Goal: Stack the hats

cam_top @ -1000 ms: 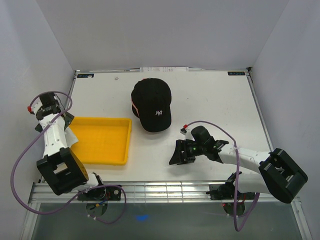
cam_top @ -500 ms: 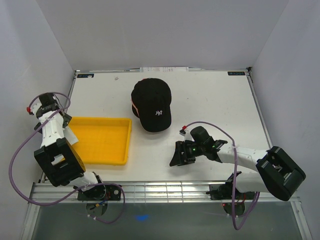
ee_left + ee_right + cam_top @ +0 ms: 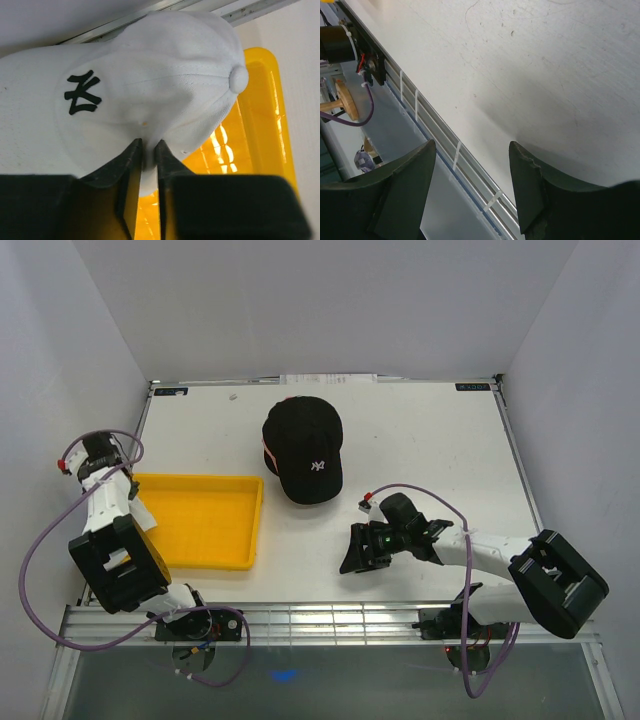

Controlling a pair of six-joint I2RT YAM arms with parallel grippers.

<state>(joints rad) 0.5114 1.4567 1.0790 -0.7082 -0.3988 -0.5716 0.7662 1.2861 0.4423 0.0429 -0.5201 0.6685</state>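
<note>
Left tool (image 3: 148, 150), wide a second earlier, had narrowed onto a fold of the white cap (image 3: 150, 75) at the tray's (image 3: 260, 125) edge, which suggested a grasp ready for lifting. Right tool (image 3: 470, 165) gaped empty, away from the black cap (image 3: 305, 450).

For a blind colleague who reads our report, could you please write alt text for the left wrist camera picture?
The left claw pinches a fold of fabric on a white baseball cap with a dark NY logo, seen close up. A yellow plastic tray shows behind the cap.
</note>
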